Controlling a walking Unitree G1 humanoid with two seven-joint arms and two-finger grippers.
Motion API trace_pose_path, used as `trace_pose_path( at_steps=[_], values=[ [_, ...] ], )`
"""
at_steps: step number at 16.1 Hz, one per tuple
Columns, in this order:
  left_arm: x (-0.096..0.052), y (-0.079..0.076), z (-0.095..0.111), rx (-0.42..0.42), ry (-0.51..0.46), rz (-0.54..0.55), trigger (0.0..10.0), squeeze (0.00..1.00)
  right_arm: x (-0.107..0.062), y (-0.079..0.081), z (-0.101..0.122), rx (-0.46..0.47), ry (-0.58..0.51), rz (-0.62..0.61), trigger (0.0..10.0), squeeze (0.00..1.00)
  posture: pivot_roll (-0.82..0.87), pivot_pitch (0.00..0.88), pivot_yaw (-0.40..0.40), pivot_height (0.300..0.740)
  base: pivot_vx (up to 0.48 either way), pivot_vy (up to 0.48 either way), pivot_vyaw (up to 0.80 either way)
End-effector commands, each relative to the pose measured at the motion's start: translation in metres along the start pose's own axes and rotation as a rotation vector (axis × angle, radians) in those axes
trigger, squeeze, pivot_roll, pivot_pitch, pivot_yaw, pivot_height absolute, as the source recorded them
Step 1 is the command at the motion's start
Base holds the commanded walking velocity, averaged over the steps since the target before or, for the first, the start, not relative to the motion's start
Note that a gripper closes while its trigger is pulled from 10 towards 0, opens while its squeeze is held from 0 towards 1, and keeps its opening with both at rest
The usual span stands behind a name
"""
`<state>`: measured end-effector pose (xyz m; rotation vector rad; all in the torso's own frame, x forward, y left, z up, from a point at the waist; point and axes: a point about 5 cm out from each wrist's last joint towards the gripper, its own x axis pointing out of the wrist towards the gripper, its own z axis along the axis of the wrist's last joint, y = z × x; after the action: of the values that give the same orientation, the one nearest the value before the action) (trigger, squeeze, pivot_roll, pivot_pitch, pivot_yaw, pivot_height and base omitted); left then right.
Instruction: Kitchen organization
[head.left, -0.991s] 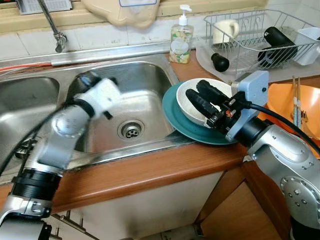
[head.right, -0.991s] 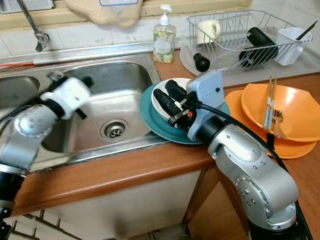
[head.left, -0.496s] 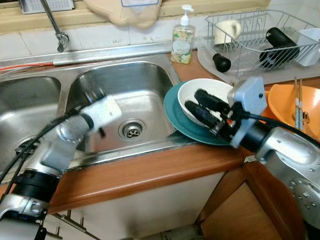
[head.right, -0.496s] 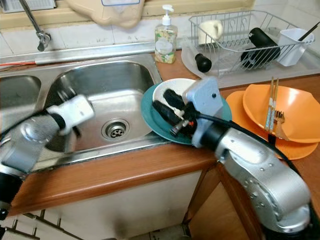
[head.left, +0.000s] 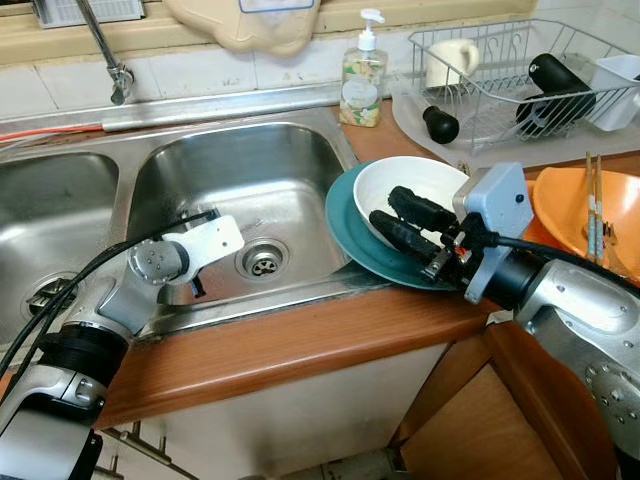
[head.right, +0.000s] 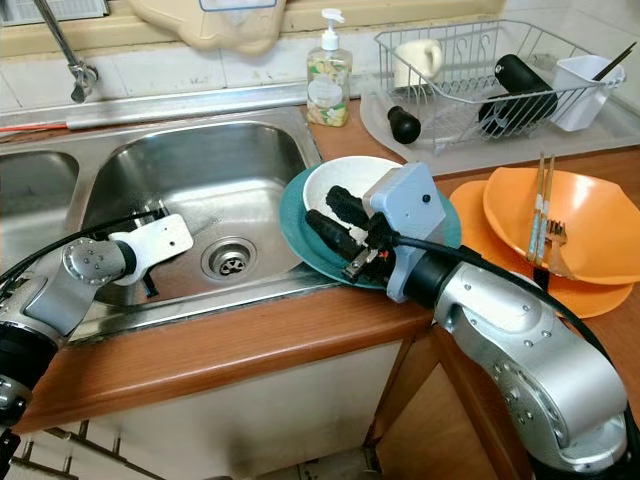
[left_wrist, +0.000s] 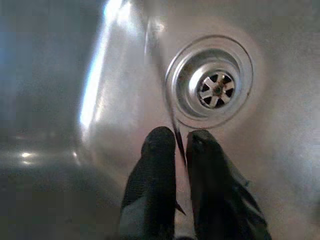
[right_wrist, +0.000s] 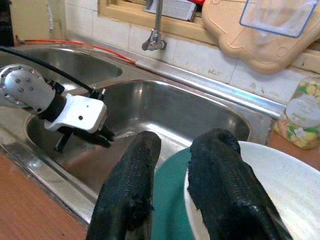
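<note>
My left gripper (left_wrist: 181, 141) is low inside the right sink basin (head.left: 250, 150), close to the drain (head.left: 262, 262). It is shut on a thin metal utensil (left_wrist: 170, 110) that points toward the drain. A white bowl (head.left: 420, 175) rests on a teal plate (head.left: 350, 230) on the counter at the sink's right edge. My right gripper (head.left: 388, 205) hovers over the bowl's near rim, its fingers apart and not gripping it.
A soap bottle (head.left: 362, 75) stands behind the plate. The dish rack (head.left: 520, 60) at back right holds a mug and a black bottle. Stacked orange bowls (head.left: 590, 205) with chopsticks sit at far right. The faucet (head.left: 105, 50) rises at back left.
My left arm came down from the basin's back left to the floor near the drain. The right gripper moved slightly nearer over the bowl.
</note>
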<state>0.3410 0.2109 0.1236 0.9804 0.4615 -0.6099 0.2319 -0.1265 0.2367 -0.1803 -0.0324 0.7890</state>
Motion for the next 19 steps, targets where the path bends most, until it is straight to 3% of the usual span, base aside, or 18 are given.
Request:
trace_pose_path(
  at_steps=[1, 5, 7, 8, 10, 11, 13, 14, 16, 19],
  values=[
    [-0.002, 0.006, 0.001, -0.008, 0.005, -0.007, 10.0, 1.00, -0.001, 0.003, 0.000, 0.007, 0.006, 0.007, 10.0, 0.00, -0.11, 0.000, 0.056, 0.740, 0.000, 0.000, 0.00],
    [-0.001, 0.006, -0.001, -0.032, -0.002, -0.018, 10.0, 1.00, -0.002, 0.003, 0.001, 0.012, 0.001, -0.012, 10.0, 0.00, -0.11, 0.000, 0.054, 0.740, 0.000, 0.000, 0.00],
    [-0.004, 0.012, 0.004, -0.063, -0.057, 0.066, 10.0, 1.00, -0.003, -0.003, 0.003, 0.011, -0.024, -0.080, 10.0, 0.00, -0.11, 0.000, 0.055, 0.740, 0.000, 0.000, 0.00],
    [-0.006, 0.015, 0.008, -0.119, -0.116, 0.115, 10.0, 1.00, -0.004, -0.010, 0.005, 0.025, -0.054, -0.163, 10.0, 0.00, -0.11, 0.000, 0.058, 0.740, 0.000, 0.000, 0.00],
    [-0.012, 0.020, 0.016, -0.222, -0.242, 0.215, 10.0, 0.00, -0.010, -0.021, 0.006, 0.054, -0.100, -0.280, 10.0, 1.00, -0.11, 0.000, 0.065, 0.740, 0.000, 0.000, 0.00],
    [-0.018, 0.022, 0.020, -0.308, -0.306, 0.271, 10.0, 0.00, -0.015, -0.026, 0.006, 0.072, -0.126, -0.332, 10.0, 1.00, -0.10, 0.000, 0.065, 0.740, 0.000, 0.000, 0.00],
    [-0.027, 0.024, 0.025, -0.383, -0.423, 0.350, 10.0, 0.00, -0.023, -0.031, 0.005, 0.094, -0.151, -0.382, 10.0, 1.00, -0.10, 0.000, 0.064, 0.740, 0.000, 0.000, 0.00],
    [-0.041, 0.022, 0.034, -0.495, -0.590, 0.347, 10.0, 0.00, -0.032, -0.030, 0.003, 0.101, -0.162, -0.391, 10.0, 1.00, -0.10, 0.000, 0.063, 0.740, 0.000, 0.000, 0.00],
    [-0.057, 0.008, 0.042, -0.567, -0.723, 0.260, 10.0, 0.00, -0.038, -0.016, 0.000, 0.117, -0.143, -0.319, 10.0, 1.00, -0.10, 0.000, 0.072, 0.740, 0.000, 0.000, 0.00],
    [-0.068, -0.013, 0.049, -0.609, -0.800, 0.160, 10.0, 0.00, -0.039, -0.006, -0.005, 0.119, -0.113, -0.264, 10.0, 1.00, -0.10, 0.000, 0.074, 0.740, 0.000, 0.000, 0.00]
  ],
)
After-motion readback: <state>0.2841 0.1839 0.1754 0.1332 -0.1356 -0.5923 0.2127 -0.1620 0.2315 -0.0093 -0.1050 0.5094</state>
